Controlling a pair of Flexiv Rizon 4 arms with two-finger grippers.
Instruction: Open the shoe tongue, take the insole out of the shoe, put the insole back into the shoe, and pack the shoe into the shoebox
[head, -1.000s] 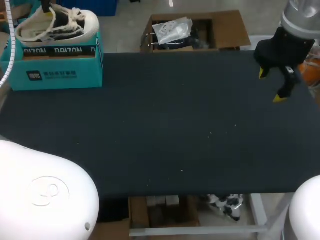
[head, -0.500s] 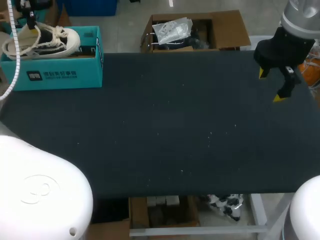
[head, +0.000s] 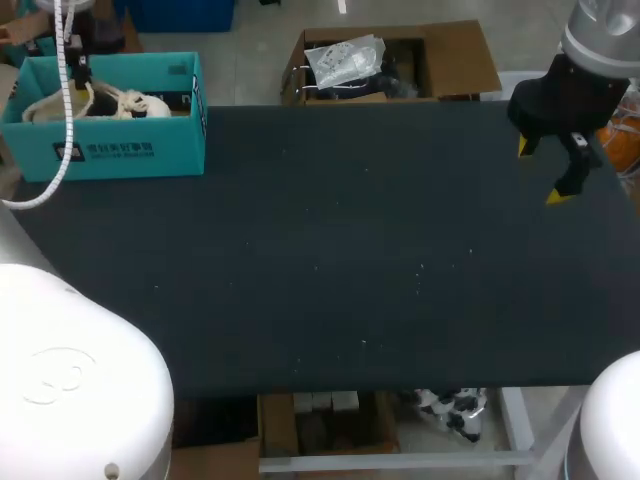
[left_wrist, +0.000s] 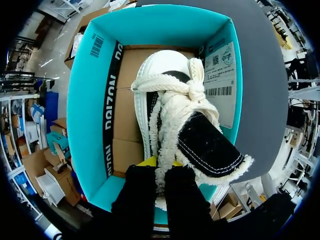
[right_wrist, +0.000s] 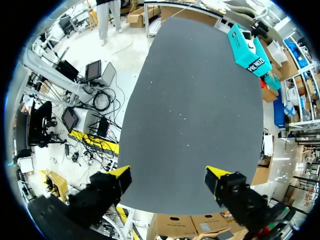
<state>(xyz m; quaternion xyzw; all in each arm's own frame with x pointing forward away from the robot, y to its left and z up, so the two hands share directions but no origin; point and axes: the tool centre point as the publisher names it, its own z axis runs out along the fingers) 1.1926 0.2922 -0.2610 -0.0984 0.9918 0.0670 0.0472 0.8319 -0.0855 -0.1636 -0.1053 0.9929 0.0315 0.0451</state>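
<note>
Shoe lies inside the teal shoebox, which stands at the far left corner of the table. Left gripper is closed narrow on the heel rim, the cloth pinched between both fingers. The shoe's long axis runs straight ahead of that gripper, toe toward the far end wall, parallel to the box's long sides. Black tongue flops out beside the fingers. Right gripper is spread wide and empty, over the table's right edge, well apart from the box. Judgement: only the left arm is placed to release the shoe, and it needs a straight lift clear of the walls.
</note>
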